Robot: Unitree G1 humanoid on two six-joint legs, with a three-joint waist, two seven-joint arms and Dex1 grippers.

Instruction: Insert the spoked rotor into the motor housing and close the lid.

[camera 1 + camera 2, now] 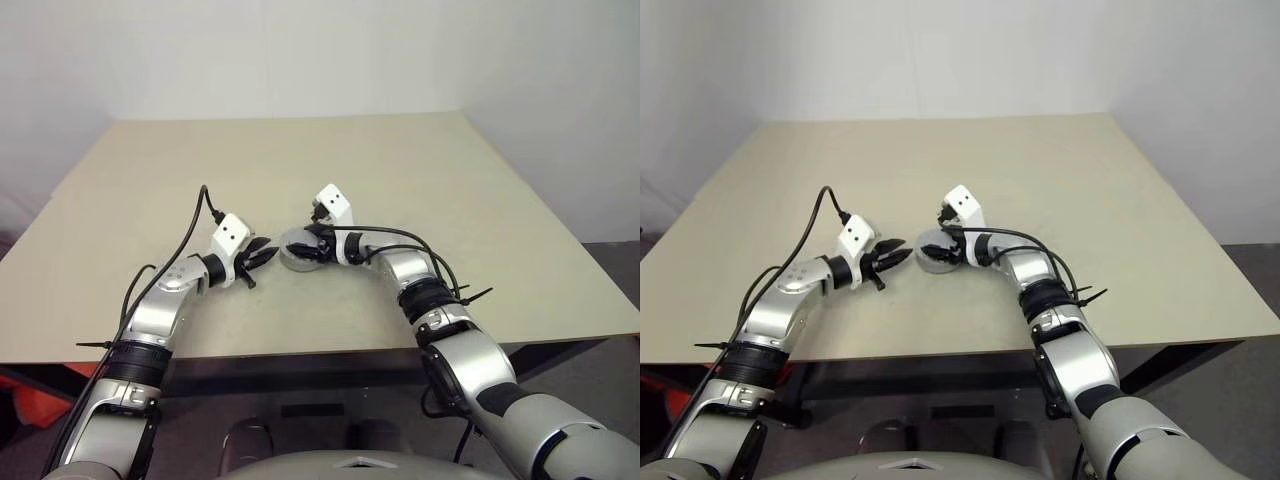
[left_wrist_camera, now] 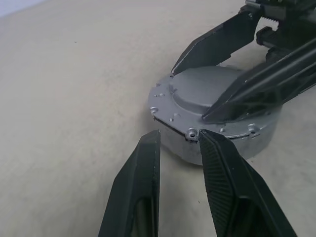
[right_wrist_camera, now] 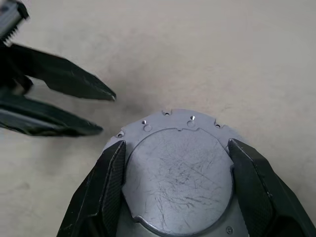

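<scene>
Right now the lid sits on top of the motor housing, the two stacked as one grey drum on the beige table, near the front edge and roughly between the two arms. The lid's notched edge with its small screw holes faces up, and its scratched raised centre is plain to see.

On the right, the right gripper has its two black fingers spread wide, one on either side of the lid's raised centre. Both fingertips lie over the lid's flat outer ring. From where I stand they look to be resting on or just above the metal, but I cannot tell whether they press on it.

Opposite it, the left gripper points at the drum from the other side. Its fingers stand a little way apart, with a narrow gap between them and nothing in it. One fingertip comes right up to the lid's rim by a screw hole; the other ends just short of the housing wall, over bare table.
</scene>
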